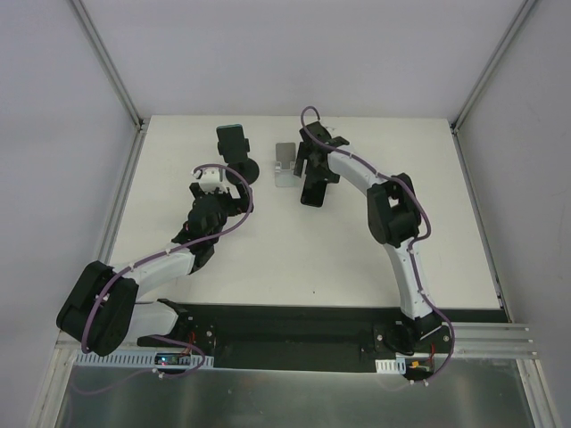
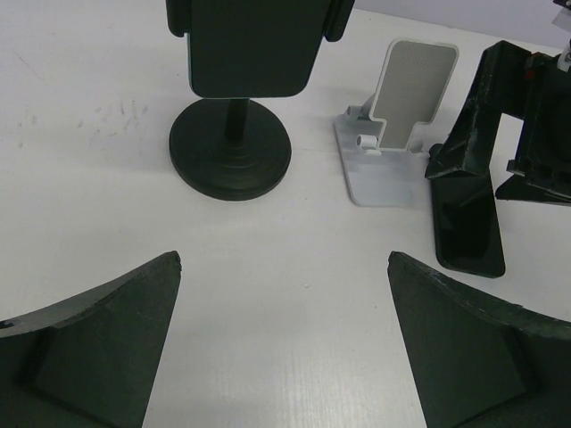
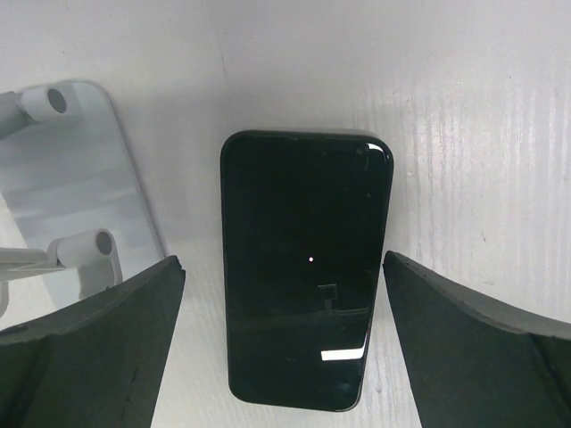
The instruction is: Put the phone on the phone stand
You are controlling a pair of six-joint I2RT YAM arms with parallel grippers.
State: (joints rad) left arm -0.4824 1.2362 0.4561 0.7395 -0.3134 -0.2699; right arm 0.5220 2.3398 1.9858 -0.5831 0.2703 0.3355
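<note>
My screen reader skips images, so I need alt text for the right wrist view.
A slim black glossy smartphone lies flat on the white table, centred between the open right gripper's two dark fingers. The base of a silver-grey folded metal stand sits left of it, not touching.

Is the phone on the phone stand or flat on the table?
Flat on the table: the phone lies beside the empty phone stand.

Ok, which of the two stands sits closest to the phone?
The silver folded stand, right beside the phone; the black round-based holder stands beyond it.
</note>
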